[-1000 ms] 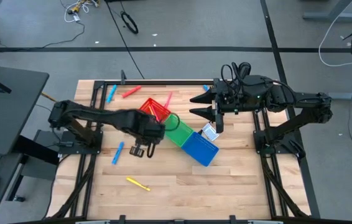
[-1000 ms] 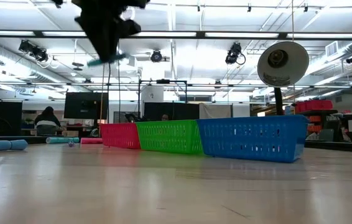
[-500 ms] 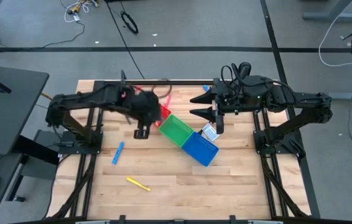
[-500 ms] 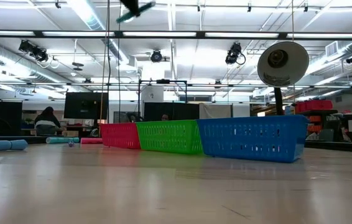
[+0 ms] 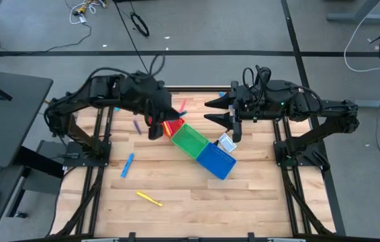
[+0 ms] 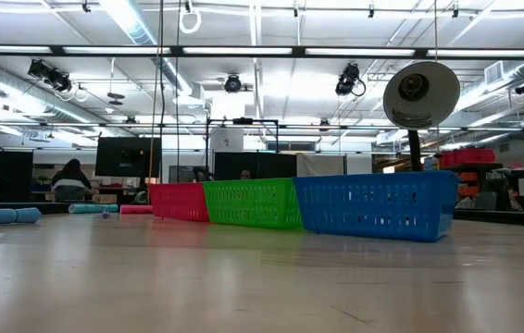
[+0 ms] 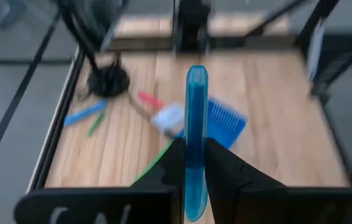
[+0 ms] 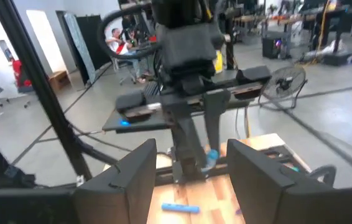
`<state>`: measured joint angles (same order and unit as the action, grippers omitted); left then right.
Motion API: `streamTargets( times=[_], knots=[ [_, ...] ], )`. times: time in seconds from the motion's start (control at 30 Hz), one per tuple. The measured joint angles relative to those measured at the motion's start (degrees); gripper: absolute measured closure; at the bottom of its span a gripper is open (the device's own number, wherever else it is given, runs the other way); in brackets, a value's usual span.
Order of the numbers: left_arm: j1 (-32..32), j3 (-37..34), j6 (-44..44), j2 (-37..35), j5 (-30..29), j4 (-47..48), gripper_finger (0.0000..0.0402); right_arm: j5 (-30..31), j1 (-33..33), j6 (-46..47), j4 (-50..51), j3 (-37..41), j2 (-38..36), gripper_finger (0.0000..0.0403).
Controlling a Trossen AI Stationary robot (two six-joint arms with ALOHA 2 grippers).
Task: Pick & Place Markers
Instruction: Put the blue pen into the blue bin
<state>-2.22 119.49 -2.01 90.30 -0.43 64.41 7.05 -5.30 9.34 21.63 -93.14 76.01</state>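
- We see the left tool (image 7: 191, 163) pinching a blue marker (image 7: 195, 137), its long axis pointing straight ahead, high above the desk (image 5: 257, 195).
- The blue bin (image 5: 215, 161) lies ahead and below; the green bin (image 5: 172, 126) sits just under it.
- The right tool (image 5: 215, 112) waits spread, beside the bins.
- Motion blur hides which bin we're aiming for.

I see a wooden table (image 5: 244, 202) carrying 3 bins in a row, red bin (image 5: 171, 126), green bin (image 5: 190, 142), blue bin (image 5: 217, 161). The left gripper (image 5: 155, 128) hangs beside the red one; blue marker (image 5: 127, 165) and yellow marker (image 5: 148, 198) lie apart from it.
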Motion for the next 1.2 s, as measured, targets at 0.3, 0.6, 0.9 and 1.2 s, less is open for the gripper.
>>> streamTargets(
  times=[0.3,0.6,0.9,1.2],
  knots=[
    [0.2,0.2,4.3,0.0,2.1,-15.0,0.0361,1.4,0.1,-4.3,-2.5,0.0,0.0,0.0207],
    [0.5,0.2,4.6,0.0,0.7,-26.1,0.0361,1.4,0.4,-5.9,-9.6,0.0,0.0,0.0207],
    [0.6,0.2,4.6,0.0,-0.2,-33.6,0.0361,0.8,2.4,-4.5,-14.6,0.0,0.0,0.0207],
    [0.6,0.1,4.5,0.1,-0.4,-34.3,0.0361,-1.0,2.6,-4.2,-11.0,-7.6,3.8,0.0207]
  ],
)
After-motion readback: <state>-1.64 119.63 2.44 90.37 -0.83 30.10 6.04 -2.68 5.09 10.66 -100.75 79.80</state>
